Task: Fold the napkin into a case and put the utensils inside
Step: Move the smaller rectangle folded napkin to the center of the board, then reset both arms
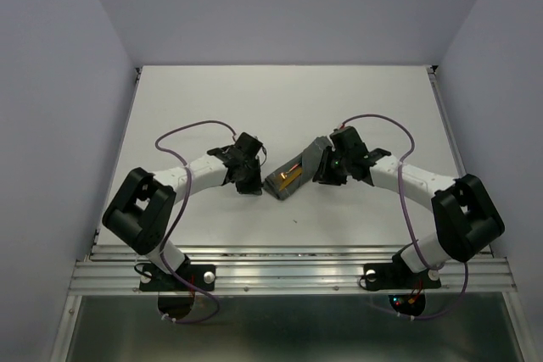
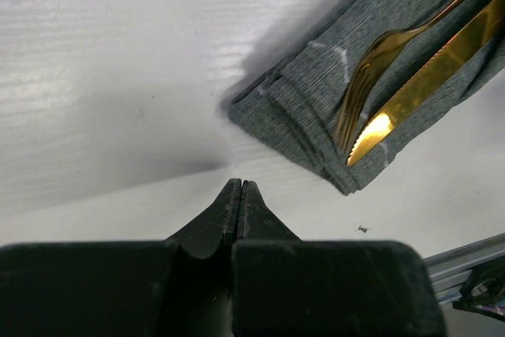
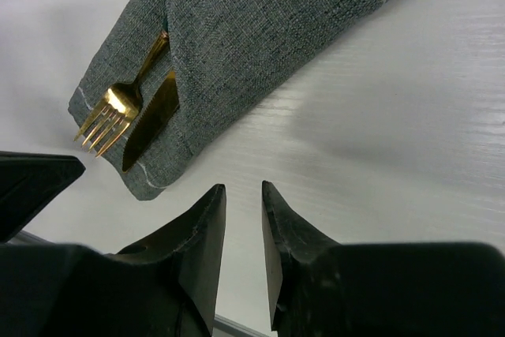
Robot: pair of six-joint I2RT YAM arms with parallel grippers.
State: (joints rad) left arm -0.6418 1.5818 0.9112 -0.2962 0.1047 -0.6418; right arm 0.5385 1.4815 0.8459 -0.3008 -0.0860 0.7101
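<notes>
The napkin lies folded into a narrow case (image 1: 299, 169) (image 2: 312, 108) (image 3: 252, 29) at the middle of the white table, lying at a slant. The utensils, a gold fork (image 2: 371, 73) (image 3: 110, 112) and a gold knife (image 2: 430, 80) (image 3: 150, 120), are tucked into its pocket with their ends showing at the lower-left mouth (image 1: 290, 176). My left gripper (image 1: 254, 186) (image 2: 239, 184) is shut and holds nothing, just left of the case's end and apart from it. My right gripper (image 1: 322, 177) (image 3: 243, 187) stands beside the case's right side, jaws a little apart with only bare table between them.
A metal rail (image 1: 288, 265) (image 2: 465, 262) runs along the table's near edge. Pale walls close in the left, right and back. Purple cables (image 1: 182, 135) loop over both arms. A tiny dark speck (image 2: 362, 229) lies near the case.
</notes>
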